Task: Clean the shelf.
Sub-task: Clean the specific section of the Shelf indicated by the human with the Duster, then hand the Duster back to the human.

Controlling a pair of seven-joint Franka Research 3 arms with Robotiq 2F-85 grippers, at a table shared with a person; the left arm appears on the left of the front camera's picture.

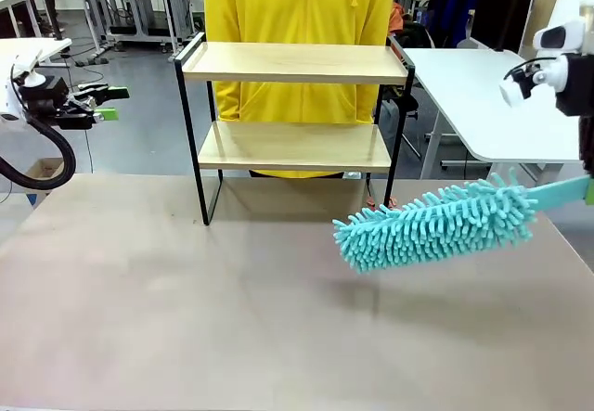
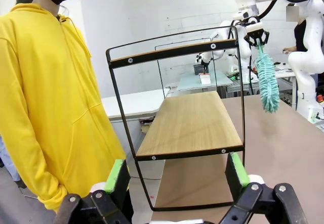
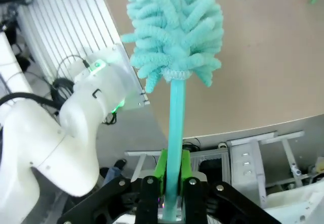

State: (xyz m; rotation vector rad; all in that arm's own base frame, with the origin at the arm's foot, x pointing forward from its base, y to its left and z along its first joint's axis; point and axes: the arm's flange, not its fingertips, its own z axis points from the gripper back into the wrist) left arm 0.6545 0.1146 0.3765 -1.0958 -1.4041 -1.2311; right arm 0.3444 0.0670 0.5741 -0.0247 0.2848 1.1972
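At the far edge of the surface (image 1: 186, 318) stands the shelf (image 1: 295, 63), with your duster (image 1: 436, 224) hanging low off to its right. Your right claw (image 3: 172, 176) is clamped on its handle; your left claw (image 2: 177, 176) waits spread and empty. Wiping apparently hasn't begun: lift the head onto the top board.

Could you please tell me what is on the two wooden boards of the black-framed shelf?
Both light wooden boards of the small black-framed shelf look bare. Behind it stands a person in a yellow hoodie, partly hidden by the boards.
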